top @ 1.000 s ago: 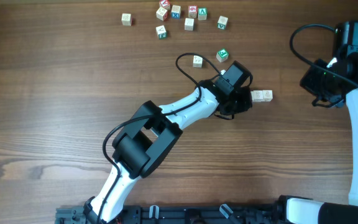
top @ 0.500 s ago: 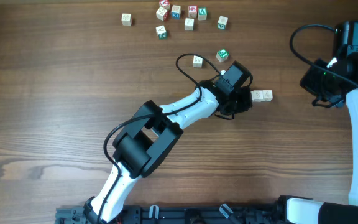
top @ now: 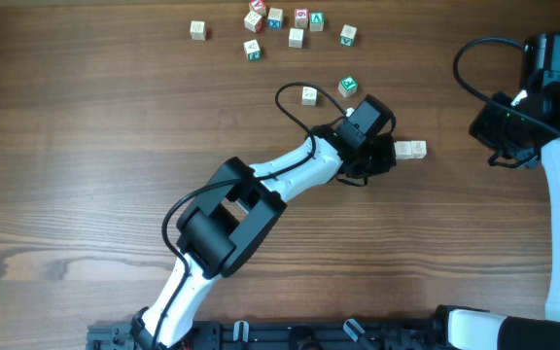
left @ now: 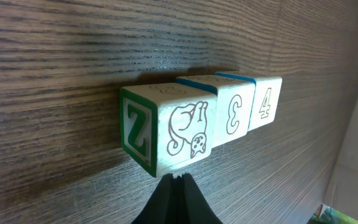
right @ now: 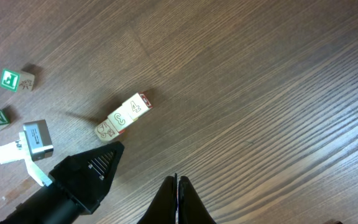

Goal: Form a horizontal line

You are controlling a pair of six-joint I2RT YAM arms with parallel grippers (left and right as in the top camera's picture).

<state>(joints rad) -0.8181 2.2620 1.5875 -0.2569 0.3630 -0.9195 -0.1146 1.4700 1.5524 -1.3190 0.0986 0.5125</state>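
Overhead: just past the tip of the left gripper (top: 382, 157), the line (top: 411, 149), three cubes touching on the desk (top: 86, 146).

Left wrist: gripper pinched shut, holding nothing. Line (left: 216, 118) directly ahead, Z cube (left: 166, 134) nearest, perhaps slightly turned. Best to push slowly, square against it.

Right wrist: right gripper (right: 177, 183) also shut, empty. Line (right: 123, 116) ahead-left, well apart.
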